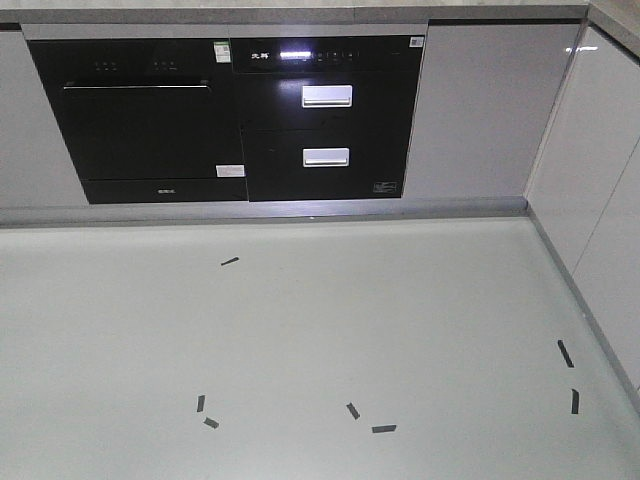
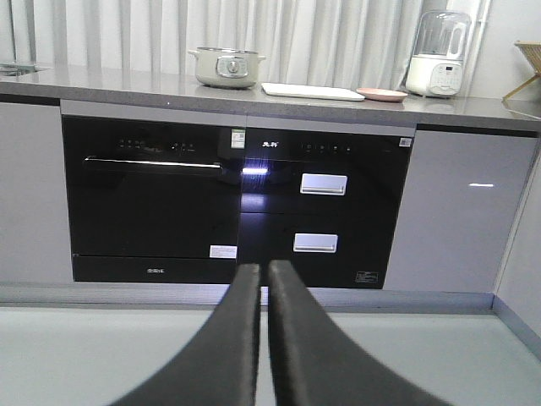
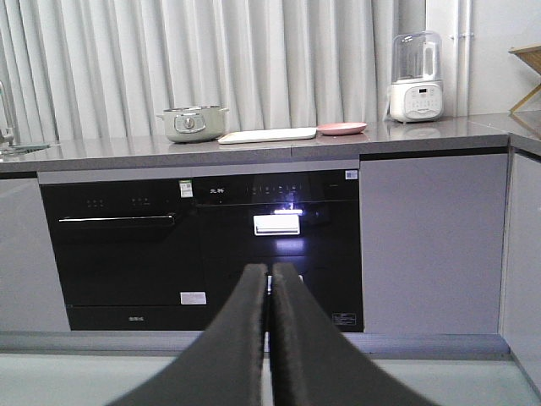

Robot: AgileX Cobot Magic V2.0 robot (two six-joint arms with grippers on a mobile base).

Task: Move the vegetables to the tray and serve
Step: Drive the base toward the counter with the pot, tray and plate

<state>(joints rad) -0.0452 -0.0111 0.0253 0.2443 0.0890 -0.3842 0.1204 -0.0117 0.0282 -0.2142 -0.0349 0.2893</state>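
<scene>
Black fingers [image 2: 241, 338] of the left gripper [image 2: 263, 271] and right gripper [image 3: 270, 272] are clenched together, grasping nothing. Oven [image 2: 152, 203] panel lettering is too small to read. The tray [image 2: 313, 90] lies on the countertop [image 2: 127, 85] between pot [image 2: 226, 67] and pink plate [image 2: 380, 94], long axis along the counter.

The cream-white rectangular tray [image 2: 313, 90] lies flat, long side along the counter's [image 2: 127, 87] front edge, roughly mid-length.

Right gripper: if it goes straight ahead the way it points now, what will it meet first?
The right gripper would probably meet the black drawer unit, just below its white handle. Nothing shows between; depth is unclear.
</scene>
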